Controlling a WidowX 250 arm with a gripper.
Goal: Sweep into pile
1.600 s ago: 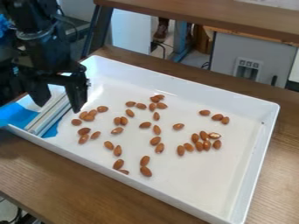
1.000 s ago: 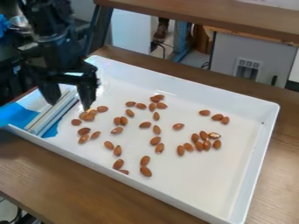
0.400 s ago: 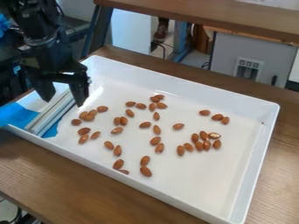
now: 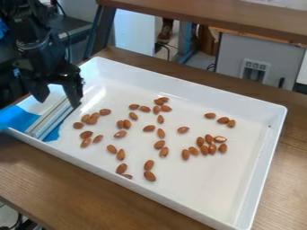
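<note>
The black gripper [image 4: 59,99] hangs over the tray's left end with its two fingers spread apart and nothing between them. Just beneath it, a whitish-grey bar-like piece [image 4: 53,117] lies slanted along the left side, with blue material around it. Brown almonds [image 4: 148,128] are scattered over the white tray [image 4: 240,188]. One cluster of several almonds [image 4: 204,150] lies right of centre, and a looser group [image 4: 91,121] is to the right of the bar. Others lie singly or in pairs toward the front wall.
Blue tape or sheet [image 4: 17,117] covers the tray's left corner. The tray's raised walls surround the almonds, and it stands on a brown wooden table [image 4: 90,197]. Behind are another wooden surface [image 4: 210,17] and a grey cabinet [image 4: 282,54].
The gripper first shifted right, then moved back left and up a little. The almonds and the bar have not visibly moved.
</note>
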